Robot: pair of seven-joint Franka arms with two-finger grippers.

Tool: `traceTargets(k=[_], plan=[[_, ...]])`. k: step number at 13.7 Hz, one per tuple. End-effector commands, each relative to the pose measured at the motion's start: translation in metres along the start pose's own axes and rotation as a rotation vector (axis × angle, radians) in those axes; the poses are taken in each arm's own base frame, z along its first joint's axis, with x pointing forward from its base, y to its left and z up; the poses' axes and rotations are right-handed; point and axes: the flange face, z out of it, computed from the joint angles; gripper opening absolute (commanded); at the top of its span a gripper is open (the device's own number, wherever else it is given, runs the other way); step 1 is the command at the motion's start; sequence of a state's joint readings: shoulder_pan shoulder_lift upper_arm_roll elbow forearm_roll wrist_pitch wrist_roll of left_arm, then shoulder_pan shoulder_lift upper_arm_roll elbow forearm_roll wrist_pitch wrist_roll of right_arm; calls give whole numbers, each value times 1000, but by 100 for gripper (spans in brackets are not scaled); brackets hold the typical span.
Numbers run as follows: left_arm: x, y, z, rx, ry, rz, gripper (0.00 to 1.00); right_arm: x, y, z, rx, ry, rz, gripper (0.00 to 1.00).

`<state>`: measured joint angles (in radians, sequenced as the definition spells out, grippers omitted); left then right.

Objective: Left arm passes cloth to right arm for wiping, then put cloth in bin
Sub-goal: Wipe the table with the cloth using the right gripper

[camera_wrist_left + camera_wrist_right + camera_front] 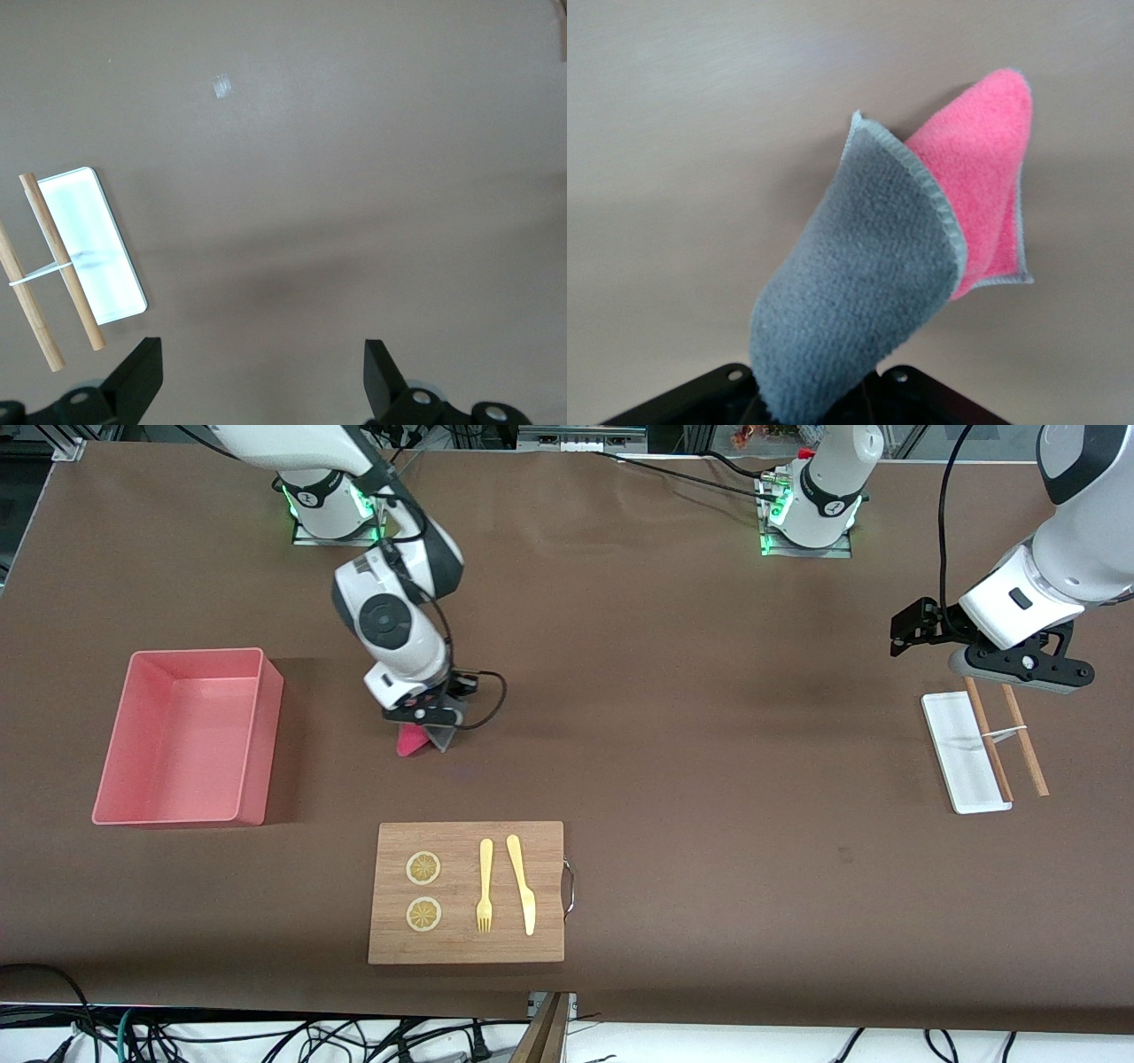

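My right gripper (425, 722) is shut on the cloth (410, 740), low over the brown table between the pink bin (115, 779) and the table's middle. The cloth hangs from the jaws with its tip at or just above the table. In the right wrist view the cloth (868, 283) folds over, grey face out and magenta-pink face (983, 186) behind; it hides the fingertips. My left gripper (912, 631) is open and empty, up over the table at the left arm's end, above the small white tray (961, 757). In the left wrist view its fingers (142, 376) stand wide apart.
A wooden board (390, 939) with two lemon slices, a fork (485, 886) and a knife (523, 884) lies nearer the front camera than the cloth. Two wooden sticks (1023, 740) lie along one long side of the white tray (93, 257). The bin holds nothing.
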<state>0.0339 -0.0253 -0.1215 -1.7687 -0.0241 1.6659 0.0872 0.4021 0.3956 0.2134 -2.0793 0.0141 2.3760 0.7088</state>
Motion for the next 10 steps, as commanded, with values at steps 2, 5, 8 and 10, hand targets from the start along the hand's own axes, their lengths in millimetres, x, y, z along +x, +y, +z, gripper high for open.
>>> traceTargets(k=[2,5,8,10], plan=[[3,-2,-4,-9,-7,-11,100,-18,-55,-18,53,-14,79,0],[3,-1,-4,-12,-10,-11,100,-12,-74,-62,79,-101,117,0],[4,0,-3,-13,-10,-8,100,-13,-71,-60,57,-126,118,0],[4,-1,-2,-13,-12,-9,100,-13,-58,-42,41,-134,118,0]])
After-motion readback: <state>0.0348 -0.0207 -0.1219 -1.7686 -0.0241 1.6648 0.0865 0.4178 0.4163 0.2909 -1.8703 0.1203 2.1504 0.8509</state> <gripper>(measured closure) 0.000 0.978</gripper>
